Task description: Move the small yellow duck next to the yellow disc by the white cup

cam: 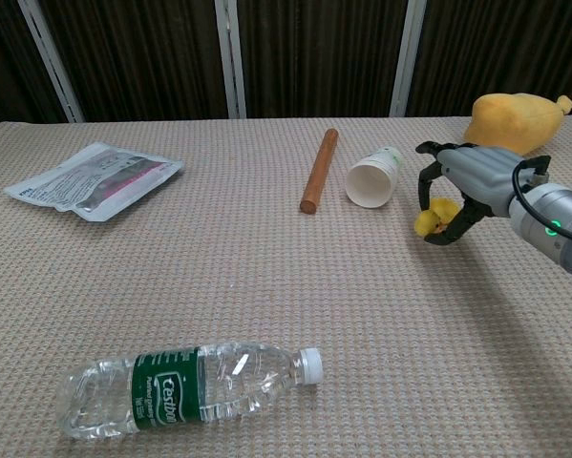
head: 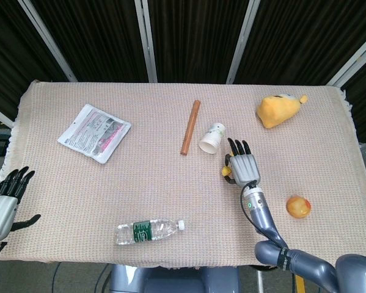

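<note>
nearest me, a water bottle [cam: 188,385] lies on its side on the table [head: 140,183]. at 8 o'clock my left hand [head: 4,203] hangs off the table edge, fingers spread and holding nothing. at 4 o'clock my right hand [cam: 460,185] pinches the small duck [cam: 429,222] just right of the white cup [cam: 371,178], which lies on its side. i think the yellow disc [cam: 447,207] sits right behind the duck, mostly hidden. a wooden stick [cam: 318,171] lies left of the cup.
</note>
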{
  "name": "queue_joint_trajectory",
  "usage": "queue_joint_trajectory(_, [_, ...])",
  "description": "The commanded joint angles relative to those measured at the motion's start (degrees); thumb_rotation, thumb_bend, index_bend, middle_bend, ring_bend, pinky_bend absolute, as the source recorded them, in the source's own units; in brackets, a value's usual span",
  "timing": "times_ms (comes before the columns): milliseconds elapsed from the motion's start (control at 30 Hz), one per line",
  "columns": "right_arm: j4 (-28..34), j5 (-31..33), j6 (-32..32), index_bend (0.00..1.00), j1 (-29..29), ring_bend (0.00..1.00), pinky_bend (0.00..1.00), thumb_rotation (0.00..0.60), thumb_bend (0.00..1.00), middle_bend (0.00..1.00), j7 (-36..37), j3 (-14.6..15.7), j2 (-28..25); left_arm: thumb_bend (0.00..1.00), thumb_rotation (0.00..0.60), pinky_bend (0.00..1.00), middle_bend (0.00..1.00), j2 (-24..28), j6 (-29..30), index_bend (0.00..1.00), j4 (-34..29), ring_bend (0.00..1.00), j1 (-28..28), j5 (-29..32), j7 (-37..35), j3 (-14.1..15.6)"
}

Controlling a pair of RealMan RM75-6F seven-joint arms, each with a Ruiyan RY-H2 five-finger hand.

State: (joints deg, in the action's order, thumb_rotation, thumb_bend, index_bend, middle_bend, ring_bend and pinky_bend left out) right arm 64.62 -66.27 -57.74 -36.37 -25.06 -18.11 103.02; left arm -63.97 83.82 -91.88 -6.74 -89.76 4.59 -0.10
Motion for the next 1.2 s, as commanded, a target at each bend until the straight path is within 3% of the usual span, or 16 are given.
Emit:
queue_joint_trajectory(33, [-1.7,0.3,1.1,0.51,-1.2,0.0,0.0,0.6,0.18,0.0,0.9,-0.5,0.4,0.0,0.6,0.2,0.0,0.1,-0.1,0.0,-0.1,0.0,-0.1,-0.1,-0.4,0.1])
queue_joint_trajectory(1200, [-18.7,0.9,8.8,0.51,-8.2,0.0,0.0,0.6,0.18,0.0,9.7,-0.2,2.7,0.0,0.6,0.2,0.0,0.7,-1.7,0.0,-0.6,0.0,-0.8,0.2,-3.0,0.4])
